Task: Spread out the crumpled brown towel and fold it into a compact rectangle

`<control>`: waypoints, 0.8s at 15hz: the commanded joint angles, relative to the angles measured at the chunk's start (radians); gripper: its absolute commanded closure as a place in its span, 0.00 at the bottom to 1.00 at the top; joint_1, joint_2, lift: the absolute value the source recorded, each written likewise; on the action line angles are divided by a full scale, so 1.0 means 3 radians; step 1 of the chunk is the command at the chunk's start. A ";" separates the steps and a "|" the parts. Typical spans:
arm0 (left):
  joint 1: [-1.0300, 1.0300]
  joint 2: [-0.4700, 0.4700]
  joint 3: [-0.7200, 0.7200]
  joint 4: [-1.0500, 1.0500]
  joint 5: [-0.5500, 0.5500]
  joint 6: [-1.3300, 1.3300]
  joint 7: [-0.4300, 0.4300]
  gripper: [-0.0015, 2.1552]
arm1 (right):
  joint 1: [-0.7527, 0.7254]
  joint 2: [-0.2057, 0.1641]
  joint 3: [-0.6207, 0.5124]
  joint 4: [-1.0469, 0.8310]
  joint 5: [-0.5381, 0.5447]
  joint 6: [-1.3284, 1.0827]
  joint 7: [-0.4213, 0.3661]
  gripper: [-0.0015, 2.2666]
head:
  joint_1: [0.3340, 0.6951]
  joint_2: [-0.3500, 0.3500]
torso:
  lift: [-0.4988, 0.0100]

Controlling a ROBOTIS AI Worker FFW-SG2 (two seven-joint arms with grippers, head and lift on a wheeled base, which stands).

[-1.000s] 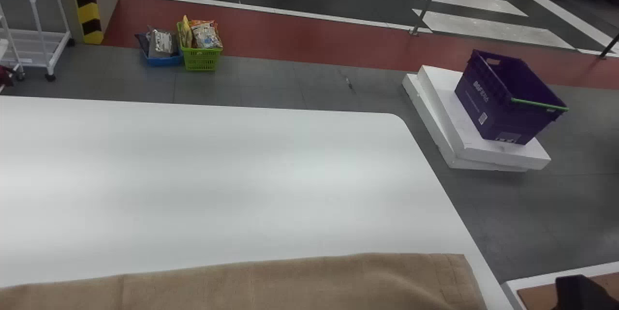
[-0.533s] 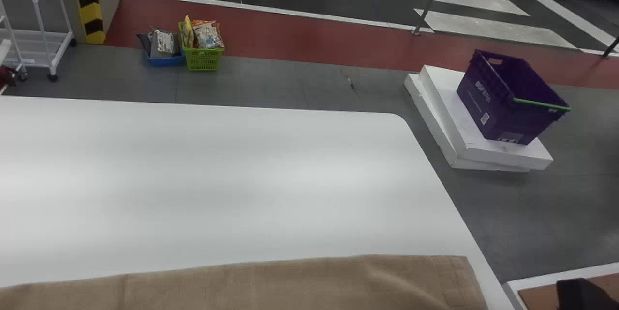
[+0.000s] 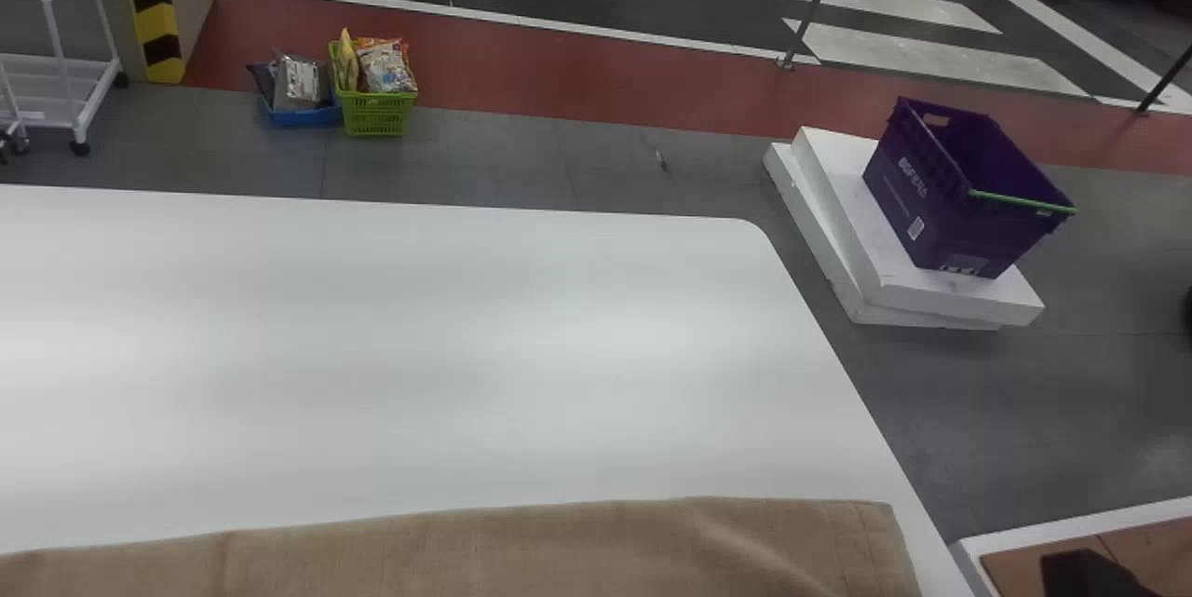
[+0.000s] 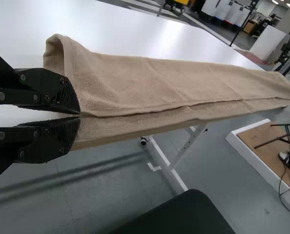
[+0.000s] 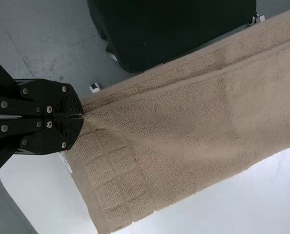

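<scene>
Grey floor tiles [image 3: 521, 159] stretch beyond the smooth white tabletop [image 3: 466, 345], where a purple plastic crate [image 3: 931, 206] stands on white slabs off to the right, and the brown terry-cloth towel [image 3: 559, 550] lies along the table's near side. Its long axis runs left to right across the robot, roughly along that near edge, and this seems to be what the coming move turns on: each arm has its own end, with the towel between them. From the black two-fingered left gripper [image 4: 80, 115], at the left end, the cloth runs away toward the robot's right; from the matching right gripper [image 5: 83, 116], near the right end with its grid-patterned band, it runs back toward the left. Both grippers are narrow, fingertips pressed together, apparently pinching the edge of the upper layer, and creases fan out from the right one's grip. The doubled side lies away from the robot, while the upper layer's free edge sits just short of the lower one on the near side. The lengthwise fold looks nearly laid; likely the two edges want settling together before either grip loosens, since a tug from one end could skew the strip.
</scene>
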 commanded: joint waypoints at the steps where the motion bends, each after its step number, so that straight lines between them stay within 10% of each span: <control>1: -0.0002 0.0000 0.0000 0.0001 -0.0005 0.0000 0.0000 0.46 | -0.0024 0.0000 0.0041 0.0002 0.0052 0.0007 0.0011 0.38 | 1.00 0.02 | 0.73; 4: -0.0007 0.0000 0.0000 0.0006 -0.0010 0.0000 0.0000 0.46 | -0.0029 0.0010 0.0046 0.0002 0.0057 0.0007 0.0011 0.18 | 1.00 0.03 | 0.73; 12: -0.0007 0.0000 -0.0005 0.0011 -0.0015 0.0010 0.0005 0.46 | -0.0402 0.0103 -0.0107 0.0094 -0.0551 0.0447 0.0011 0.18 | 1.00 0.09 | 0.73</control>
